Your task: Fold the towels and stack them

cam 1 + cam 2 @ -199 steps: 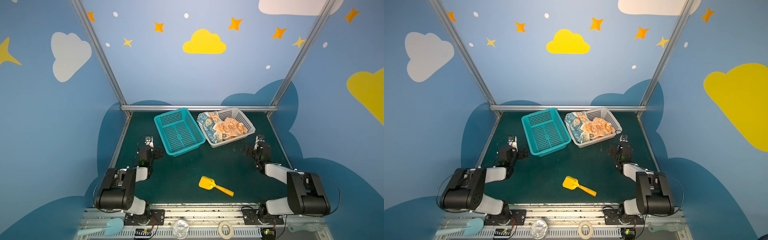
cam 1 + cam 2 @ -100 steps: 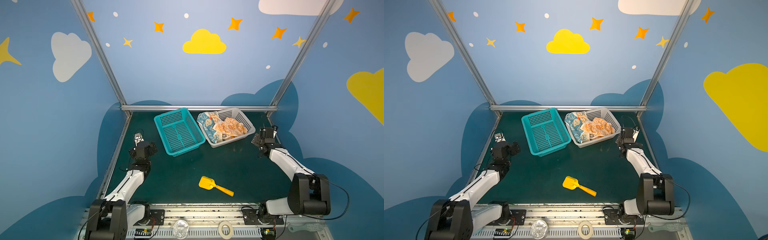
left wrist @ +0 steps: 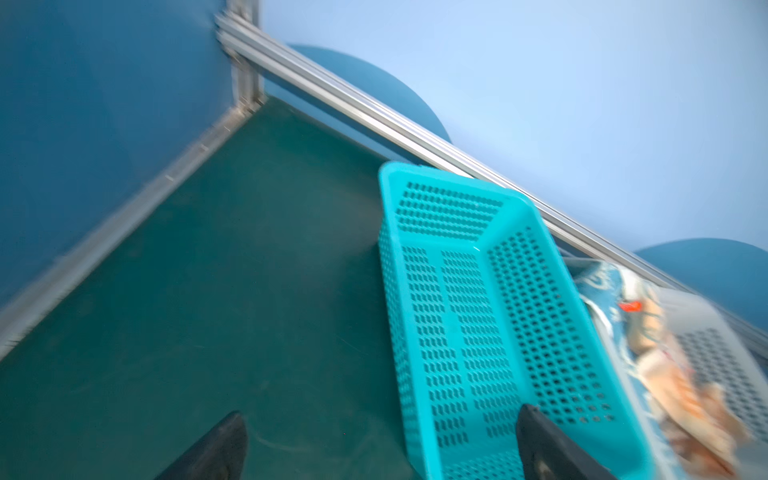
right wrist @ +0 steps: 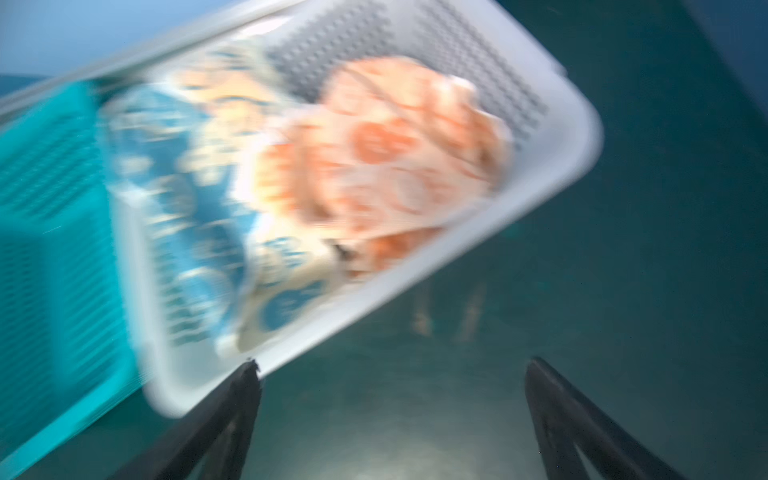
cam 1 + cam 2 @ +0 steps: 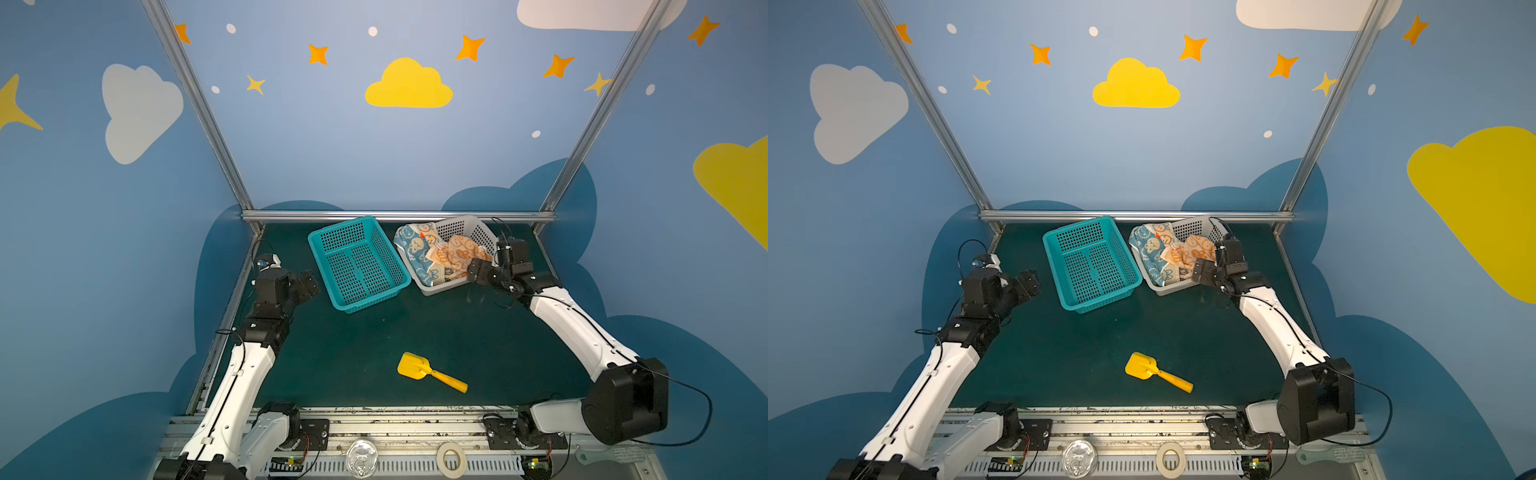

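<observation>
Right wrist view (blurred): right gripper (image 4: 392,363) gapes wide, empty, near the white perforated plastic basket (image 4: 573,137); inside, the blue-and-cream cloth towel (image 4: 174,199) runs lengthwise front-to-back, orange-and-cream cloth towels (image 4: 386,158) crumpled beside it; left gripper (image 3: 380,413) equally wide, empty; dark green table (image 5: 374,324), blue cloud-painted walls (image 5: 332,145).

Top views look down from the near side; close wrist cameras face far, sharing the white basket (image 4: 569,149).
</observation>
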`<action>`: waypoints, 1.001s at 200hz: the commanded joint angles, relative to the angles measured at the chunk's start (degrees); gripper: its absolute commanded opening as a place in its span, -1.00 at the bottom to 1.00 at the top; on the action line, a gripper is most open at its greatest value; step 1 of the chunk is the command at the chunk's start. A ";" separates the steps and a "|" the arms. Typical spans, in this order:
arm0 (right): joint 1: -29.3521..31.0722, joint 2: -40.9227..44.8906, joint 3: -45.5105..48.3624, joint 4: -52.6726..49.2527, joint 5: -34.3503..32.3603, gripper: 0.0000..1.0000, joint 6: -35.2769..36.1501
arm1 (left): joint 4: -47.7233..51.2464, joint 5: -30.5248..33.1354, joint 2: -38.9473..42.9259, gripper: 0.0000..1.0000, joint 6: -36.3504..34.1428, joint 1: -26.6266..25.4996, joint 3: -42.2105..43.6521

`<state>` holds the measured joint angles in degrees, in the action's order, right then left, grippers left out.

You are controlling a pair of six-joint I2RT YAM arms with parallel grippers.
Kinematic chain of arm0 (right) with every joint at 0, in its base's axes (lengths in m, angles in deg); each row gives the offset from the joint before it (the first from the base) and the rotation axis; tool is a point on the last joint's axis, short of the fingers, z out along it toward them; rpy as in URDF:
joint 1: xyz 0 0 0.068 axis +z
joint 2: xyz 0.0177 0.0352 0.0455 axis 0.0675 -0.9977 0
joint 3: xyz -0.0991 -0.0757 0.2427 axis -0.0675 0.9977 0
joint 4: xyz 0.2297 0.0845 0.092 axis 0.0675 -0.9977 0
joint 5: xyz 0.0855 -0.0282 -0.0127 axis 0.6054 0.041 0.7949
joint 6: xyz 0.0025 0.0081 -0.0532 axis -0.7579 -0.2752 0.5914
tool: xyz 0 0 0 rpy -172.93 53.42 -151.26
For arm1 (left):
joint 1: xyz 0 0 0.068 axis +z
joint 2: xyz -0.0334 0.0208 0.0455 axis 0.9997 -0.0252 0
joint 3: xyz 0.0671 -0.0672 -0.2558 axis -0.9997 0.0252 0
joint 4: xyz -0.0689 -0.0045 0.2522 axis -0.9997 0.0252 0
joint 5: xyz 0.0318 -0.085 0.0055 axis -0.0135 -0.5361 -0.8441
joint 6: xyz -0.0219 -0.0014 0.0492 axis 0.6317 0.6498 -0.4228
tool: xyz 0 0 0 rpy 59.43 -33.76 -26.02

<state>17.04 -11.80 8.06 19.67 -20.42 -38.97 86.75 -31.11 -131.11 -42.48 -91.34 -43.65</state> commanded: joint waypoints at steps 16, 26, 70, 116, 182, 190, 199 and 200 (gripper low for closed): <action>7.78 -3.26 -6.14 -8.51 1.55 0.97 -11.82 | 2.69 -10.92 -2.30 0.99 5.89 -0.44 0.49; 10.09 -5.63 -8.26 -9.91 2.25 0.97 -14.82 | 2.47 -12.26 -3.00 0.99 6.78 -0.46 0.51; 18.60 -16.09 -17.04 -15.42 4.30 0.97 -25.40 | -2.43 -19.78 -8.12 0.99 12.32 -1.96 2.25; 24.64 -21.97 -19.05 -11.88 8.11 0.94 -34.30 | 0.18 -25.24 -11.34 0.99 12.10 -3.46 -0.20; 27.46 -29.01 -22.45 -8.83 8.56 0.78 -38.08 | 0.38 -26.85 -7.73 0.99 11.59 -3.37 3.23; 27.44 -29.91 -22.91 -8.52 8.99 0.75 -37.84 | 0.36 -27.13 -7.41 0.99 11.44 -3.45 3.47; 27.47 -31.02 -23.85 -8.88 8.93 0.72 -37.45 | 0.32 -27.24 -6.97 0.99 11.57 -3.28 3.90; 27.50 -31.14 -23.99 -8.92 8.92 0.72 -37.45 | 0.31 -27.24 -6.96 0.99 11.62 -3.28 3.91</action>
<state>44.31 -40.34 -13.21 10.38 -11.57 -75.78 86.58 -56.66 -139.11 -30.61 -94.73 -41.16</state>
